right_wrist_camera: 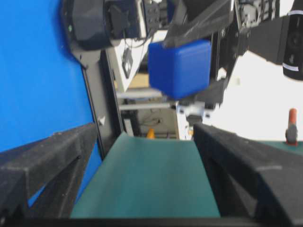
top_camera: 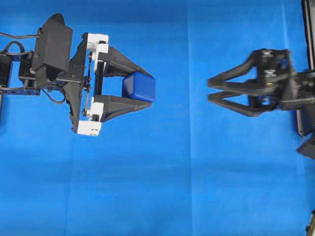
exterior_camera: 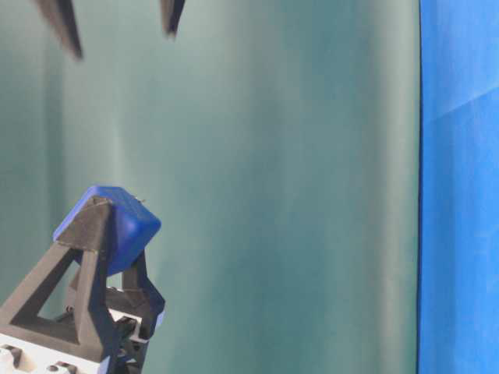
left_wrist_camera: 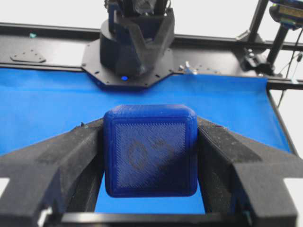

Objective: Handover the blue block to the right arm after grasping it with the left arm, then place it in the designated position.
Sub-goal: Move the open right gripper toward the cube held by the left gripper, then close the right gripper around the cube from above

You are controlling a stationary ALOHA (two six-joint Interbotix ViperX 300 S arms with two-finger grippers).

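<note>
Overhead, the left gripper (top_camera: 140, 88) is clamped on the blue block (top_camera: 139, 87), its 2 black fingers pressing the cube from either side, white brackets behind them. The block sits at the fingertips, above the blue cloth (top_camera: 162, 187) covering the surface. Well apart on the other side, the right gripper (top_camera: 210, 90) points toward the block with its fingers spread and nothing between them.

From table level, the blue block (exterior_camera: 117, 226) is pinched, tilted, at the tips of the left gripper (exterior_camera: 109, 234), against a green backdrop (exterior_camera: 296, 187). 2 dark fingertips (exterior_camera: 64, 27) of the right gripper show at the top edge, apart from the block.

In the left wrist view, the blue block (left_wrist_camera: 150, 150) fills the gap between both fingers (left_wrist_camera: 57, 165), a faint embossed mark on its facing side.

In the right wrist view, the right gripper (right_wrist_camera: 147, 137) stands wide and unloaded; the blue block (right_wrist_camera: 180, 68) hangs ahead of it, held by the other arm.
</note>
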